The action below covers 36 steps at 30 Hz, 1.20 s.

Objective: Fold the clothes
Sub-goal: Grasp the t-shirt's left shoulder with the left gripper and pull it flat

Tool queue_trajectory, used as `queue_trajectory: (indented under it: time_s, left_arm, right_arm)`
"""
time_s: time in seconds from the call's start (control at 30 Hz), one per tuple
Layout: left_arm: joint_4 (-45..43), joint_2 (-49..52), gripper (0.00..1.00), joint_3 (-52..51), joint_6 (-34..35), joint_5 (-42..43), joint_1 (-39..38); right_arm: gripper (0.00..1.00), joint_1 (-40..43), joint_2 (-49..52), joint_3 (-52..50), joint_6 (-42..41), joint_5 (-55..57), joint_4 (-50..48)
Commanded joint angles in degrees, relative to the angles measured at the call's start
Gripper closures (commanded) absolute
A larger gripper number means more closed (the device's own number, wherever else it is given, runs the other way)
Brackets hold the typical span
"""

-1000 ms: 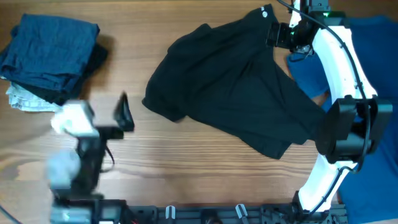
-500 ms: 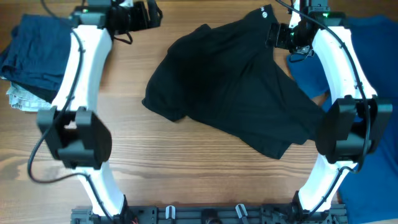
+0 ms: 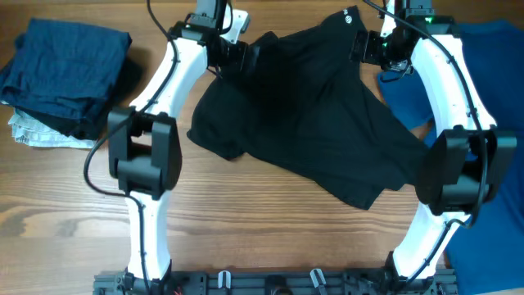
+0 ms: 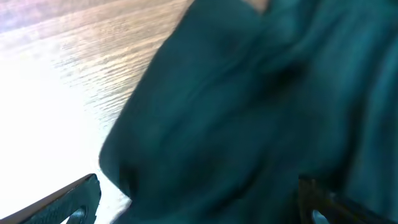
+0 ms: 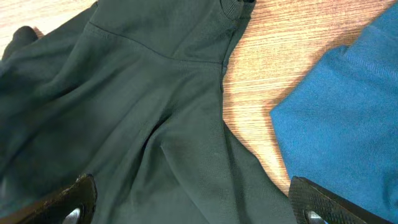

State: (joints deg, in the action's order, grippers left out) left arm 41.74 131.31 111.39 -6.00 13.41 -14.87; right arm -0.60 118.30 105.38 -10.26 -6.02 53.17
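A large black shirt (image 3: 311, 123) lies crumpled across the middle of the table, a small white logo (image 3: 347, 14) at its far edge. My left gripper (image 3: 246, 56) hangs open over the shirt's far left edge. The left wrist view is blurred: dark cloth (image 4: 249, 112) fills the space between the spread fingers (image 4: 68, 202). My right gripper (image 3: 364, 45) is open above the shirt's far right part, near the collar. In the right wrist view the black shirt (image 5: 124, 112) lies under the wide jaws, with a royal-blue shirt (image 5: 348, 124) beside it.
Folded navy pieces (image 3: 65, 70) are stacked at the far left, on top of a pale cloth (image 3: 33, 131). The royal-blue shirt (image 3: 483, 49) covers the right side of the table, partly under the right arm. Bare wood (image 3: 246, 221) runs along the front.
My left arm has swung from the front left, past the far left, to the black shirt's far left edge. The right arm and the shirt have not moved.
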Motion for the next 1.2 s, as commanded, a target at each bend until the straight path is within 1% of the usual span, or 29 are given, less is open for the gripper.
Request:
queue_trajectory:
  time_s: [0.0,0.1,0.13,0.17,0.27,0.37,0.4,0.43,0.47,0.5,0.57,0.63,0.67,0.73,0.9,0.97,1.07,1.17]
  left_arm:
    - [-2.3,3.3,0.00,1.1,-1.2,-3.0,0.3]
    - [-3.4,4.0,0.00,1.1,-1.0,-3.0,0.3]
    - [-3.4,4.0,0.02,1.1,-1.0,-3.0,0.3]
    - [-3.4,4.1,0.05,1.1,-1.0,-3.0,0.3]
    - [-3.4,4.5,0.09,1.1,-1.0,-3.0,0.3]
    - [-3.4,6.0,0.20,1.0,-1.0,-3.0,0.3]
    - [-3.2,6.4,0.25,1.0,-1.0,-3.0,0.3]
    - [-3.1,7.1,0.47,1.0,0.0,-3.0,0.3]
    - [-3.2,7.1,0.66,1.0,0.5,-3.0,0.3]
    - [-3.2,7.1,0.76,1.0,0.5,-3.1,0.3]
    - [-3.5,7.0,0.78,1.0,1.2,-5.0,0.6]
    - [-3.2,7.0,0.83,1.0,7.3,-14.2,1.2]
    - [-2.5,7.0,0.85,1.0,11.5,-20.2,1.9]
    - [-1.8,7.0,0.85,1.0,15.5,-24.1,3.1]
    - [2.8,7.0,0.86,1.0,26.6,-26.0,8.5]
    - [4.7,7.0,0.88,1.0,29.4,-25.9,11.1]
    - [6.2,6.8,0.91,1.0,30.5,-25.9,14.3]
    - [7.0,5.2,0.89,1.0,30.5,-25.4,16.7]
  right_arm:
    - [0.00,0.0,0.3,0.0,-0.4,-0.4,0.0]
    - [0.00,0.0,0.3,0.0,-0.4,-0.4,0.0]
    - [0.00,0.0,0.3,0.0,-0.4,-0.4,0.0]
    - [0.00,0.0,0.3,0.0,-0.4,-0.4,0.0]
    - [0.00,0.0,0.3,0.0,-0.4,-0.4,0.0]
    - [0.00,0.0,0.3,0.0,-0.3,-0.4,0.0]
    - [0.00,0.0,0.3,0.0,-0.4,-0.4,0.0]
    - [0.00,0.0,0.3,0.0,-0.4,-0.4,0.0]
    - [0.00,0.0,0.3,0.0,-0.4,-0.4,0.0]
    - [0.00,0.0,0.3,0.0,-0.4,-0.4,0.0]
    - [0.00,0.0,0.3,0.0,-0.4,-0.4,0.0]
    - [0.00,0.0,0.3,0.0,-0.4,-0.4,0.0]
    - [0.00,0.0,0.3,0.0,-0.4,-0.4,0.0]
    - [0.00,0.0,0.3,0.0,-0.4,-0.4,0.0]
    - [0.00,0.0,0.3,0.0,-0.4,-0.4,0.0]
    - [0.00,0.0,0.3,0.0,-0.4,-0.4,0.0]
    - [0.00,0.0,0.3,0.0,-0.4,-0.4,0.0]
    - [0.00,0.0,0.3,0.0,-0.4,-0.4,0.0]
